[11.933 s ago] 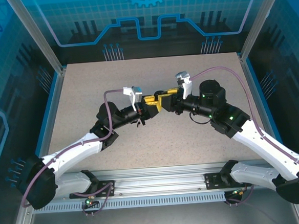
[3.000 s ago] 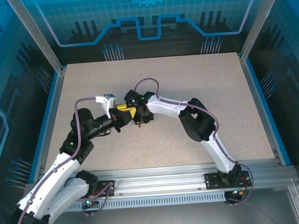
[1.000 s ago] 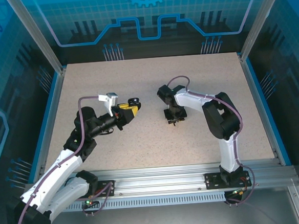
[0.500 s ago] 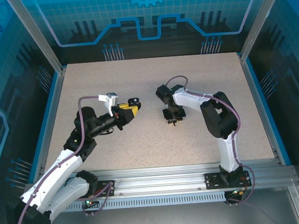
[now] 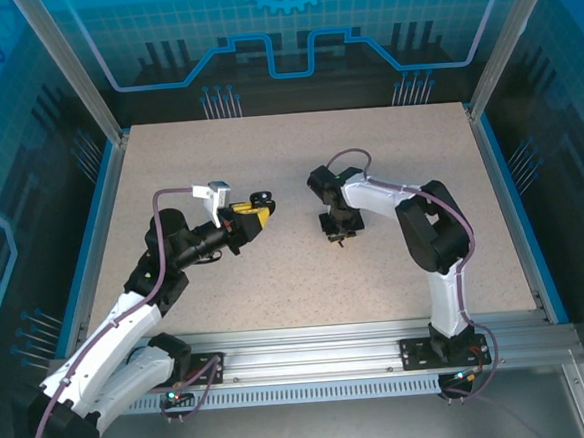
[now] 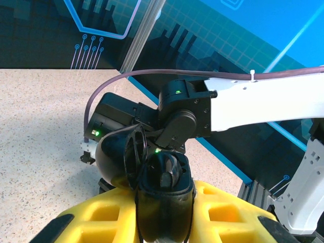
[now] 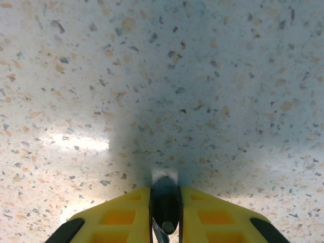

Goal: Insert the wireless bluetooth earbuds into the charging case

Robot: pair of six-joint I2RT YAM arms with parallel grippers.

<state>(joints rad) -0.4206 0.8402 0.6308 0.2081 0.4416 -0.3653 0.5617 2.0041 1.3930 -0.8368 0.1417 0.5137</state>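
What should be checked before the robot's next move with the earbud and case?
1. Left gripper grips case: ok.
2. Lid open: ok.
3. Right gripper shut on earbud: ok, a small dark piece sits between its fingers.
4. Earbud off the table: cannot tell.
5. Free socket in case: cannot tell.
6. Grippers apart, nothing lying between them: ok.

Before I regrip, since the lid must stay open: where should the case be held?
Probably the rounded flanks low on the case, coming from the side opposite the hinge, as the left gripper does: the lid stands open on the far side, so that grip leaves it free.
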